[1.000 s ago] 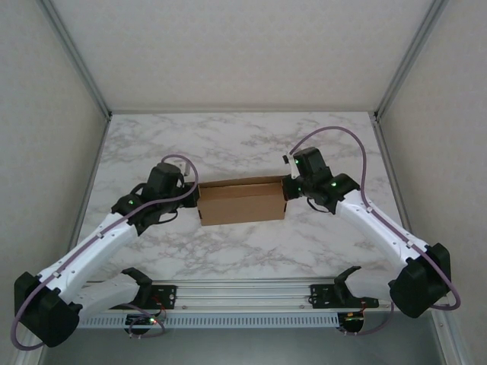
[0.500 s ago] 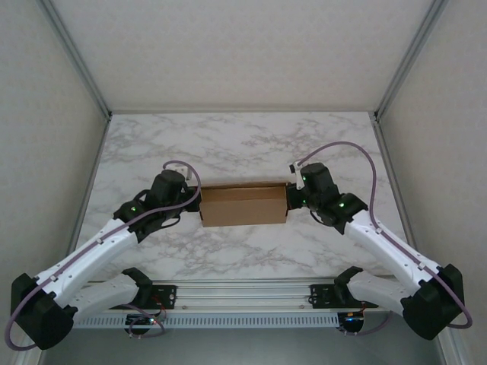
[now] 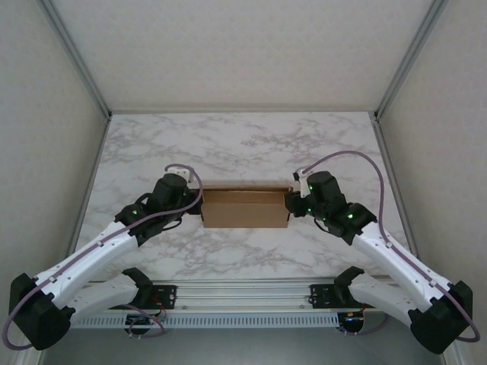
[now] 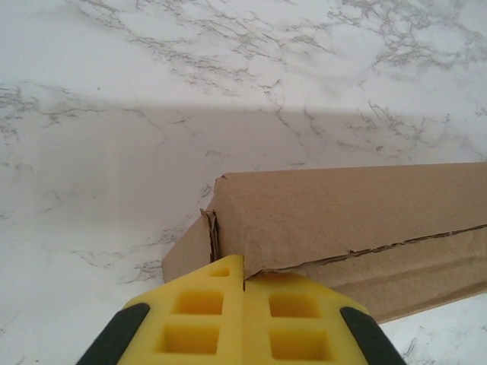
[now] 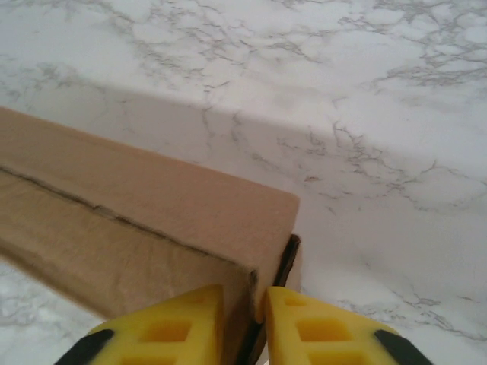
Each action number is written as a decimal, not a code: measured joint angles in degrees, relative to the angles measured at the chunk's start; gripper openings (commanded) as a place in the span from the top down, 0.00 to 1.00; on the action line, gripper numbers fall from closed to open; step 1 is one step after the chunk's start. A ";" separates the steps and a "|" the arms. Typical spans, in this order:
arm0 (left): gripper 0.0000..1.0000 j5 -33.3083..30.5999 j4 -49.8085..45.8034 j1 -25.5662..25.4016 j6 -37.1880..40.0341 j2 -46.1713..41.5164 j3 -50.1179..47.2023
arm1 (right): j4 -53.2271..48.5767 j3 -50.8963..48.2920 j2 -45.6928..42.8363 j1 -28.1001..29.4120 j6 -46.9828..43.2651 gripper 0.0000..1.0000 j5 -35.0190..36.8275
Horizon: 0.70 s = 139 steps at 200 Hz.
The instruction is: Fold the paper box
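Over the last second both arms have drawn back a little towards their bases, and the plain brown cardboard paper box (image 3: pixel 245 207) has come with them, sliding a little nearer the arms across the white marbled table (image 3: pixel 251 144). From above it now shows a shallower face than it did a moment ago, so I'd judge the lid has been pressed down or the box tipped slightly. It looks closed up, with the fold nearly done and the ends being squared or held.

The left claw (image 3: pixel 198 204) sits at the box's left end and the right claw (image 3: pixel 291 204) at its right end.

From the left wrist, the left claw (image 4: pixel 243 277) has its yellow fingers (image 4: pixel 198 304) pressed together right against the box's end corner. Whether any cardboard is caught between them I can't tell. From the right wrist, the right claw (image 5: pixel 245 293) is opening around the upright edge at the box's right end, with cardboard between the pads.

- **Seam:** a ragged seam (image 4: pixel 411 239) runs along the box's long side, and whether that flap is tucked home is hard to say.
- **Right corner:** a dark slit beside the right corner hints at a gap.
- **Out of view:** the box's inside and far side are hidden, and from above the wrists cover both fingertips.
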 measured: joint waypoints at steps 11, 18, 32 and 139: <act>0.99 -0.44 0.07 -0.52 0.13 0.07 0.00 | -0.55 0.00 -1.01 0.00 -0.57 0.57 -1.49; 0.99 -0.81 0.13 -0.87 0.17 0.07 0.00 | -0.85 0.00 -1.60 0.00 -0.94 0.53 -2.47; 0.99 -1.42 0.15 -1.62 0.20 0.20 0.00 | -1.55 0.00 -2.82 0.00 -1.86 0.48 -4.20; 0.99 -7.50 -0.72 -3.28 0.39 1.90 0.17 | -3.26 8.46 -5.27 -0.52 -1.77 0.72 -13.44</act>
